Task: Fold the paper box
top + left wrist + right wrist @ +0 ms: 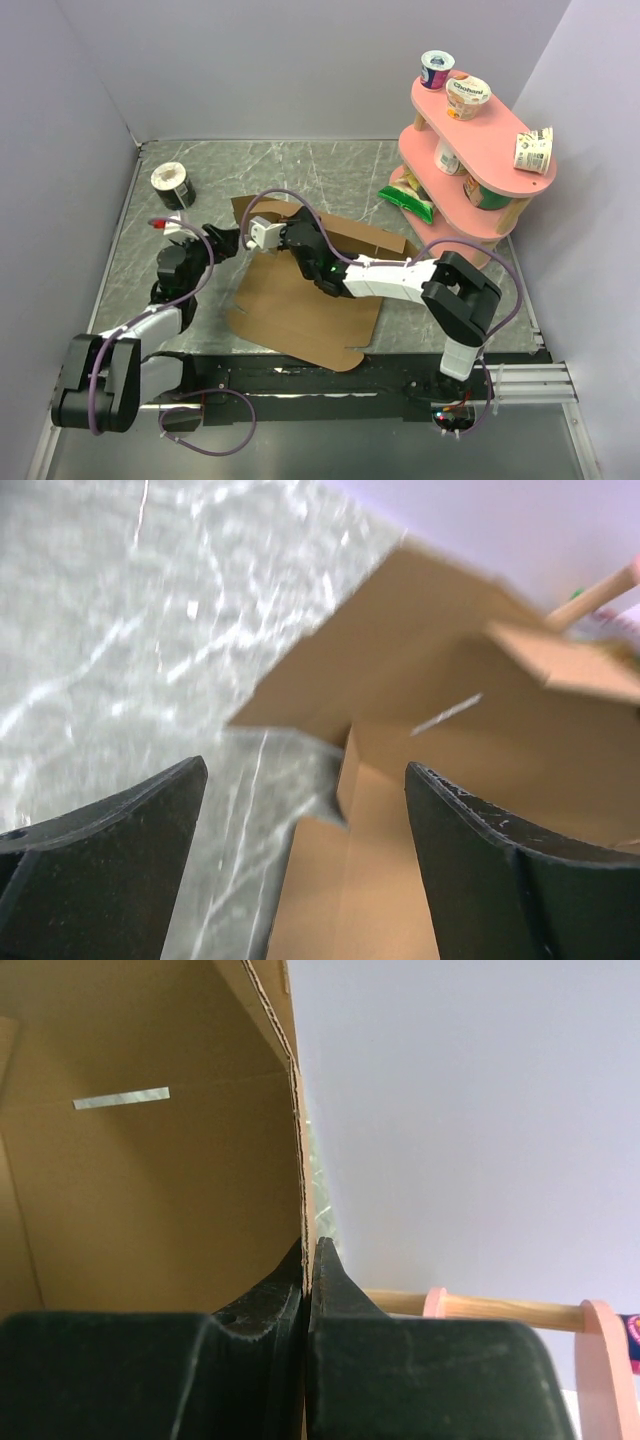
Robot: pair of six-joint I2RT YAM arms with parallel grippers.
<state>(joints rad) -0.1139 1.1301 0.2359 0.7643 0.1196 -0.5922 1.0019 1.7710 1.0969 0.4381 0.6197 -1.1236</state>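
The paper box (310, 300) is a flat brown cardboard sheet with flaps and slots, lying in the middle of the table with its far part raised. My right gripper (262, 234) is shut on the edge of a raised flap; in the right wrist view (308, 1250) the jaws pinch the cardboard edge (285, 1080). My left gripper (222, 243) is open and empty, just left of the sheet's far left corner. In the left wrist view (305, 820) the cardboard (430, 730) lies ahead between the open fingers, not touched.
A pink three-tier shelf (480, 150) with yogurt cups and a green packet (408, 198) stands at the back right. A black-and-white roll stands upright at the back left. Purple walls enclose the grey marble table (330, 170).
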